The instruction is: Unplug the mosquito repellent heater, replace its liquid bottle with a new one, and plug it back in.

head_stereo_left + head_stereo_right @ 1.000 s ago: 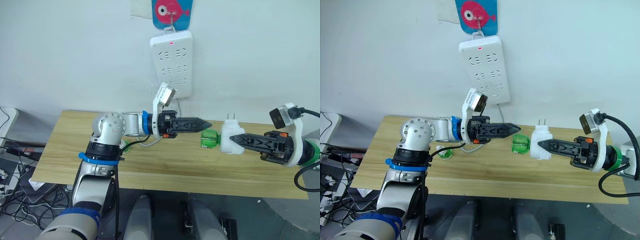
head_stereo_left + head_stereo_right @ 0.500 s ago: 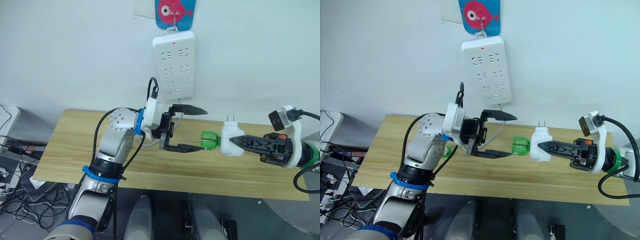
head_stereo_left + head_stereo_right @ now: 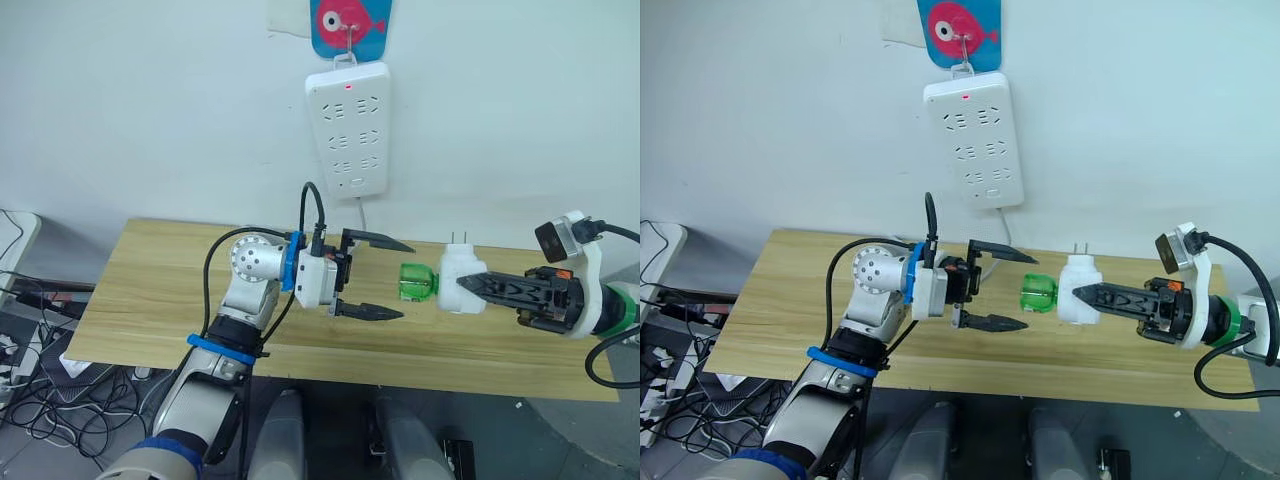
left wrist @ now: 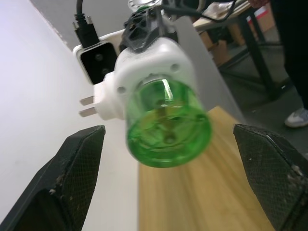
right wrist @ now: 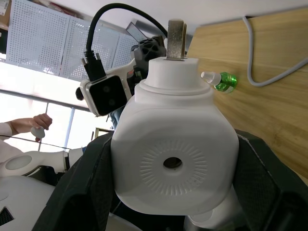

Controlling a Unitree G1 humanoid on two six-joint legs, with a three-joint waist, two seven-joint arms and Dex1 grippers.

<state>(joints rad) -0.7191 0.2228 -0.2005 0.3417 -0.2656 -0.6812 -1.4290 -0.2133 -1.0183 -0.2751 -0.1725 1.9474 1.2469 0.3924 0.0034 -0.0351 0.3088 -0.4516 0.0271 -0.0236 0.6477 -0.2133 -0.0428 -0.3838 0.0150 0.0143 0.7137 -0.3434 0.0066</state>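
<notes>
Above table (image 3: 150, 290), right tool (image 3: 478, 288) pinches sideways heater (image 3: 458, 280), bottle (image 3: 418, 282) facing spread left tool (image 3: 392, 279).

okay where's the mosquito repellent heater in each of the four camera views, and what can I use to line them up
Left eye view: mosquito repellent heater right of centre, held in the right claw.
Right eye view: same spot, beside the green bottle.
Left wrist view: upper middle, behind the bottle, between the open left claw's fingers.
Right wrist view: centre, seen from its round holed top.
Shared landmark: the heater's two metal prongs.
</notes>
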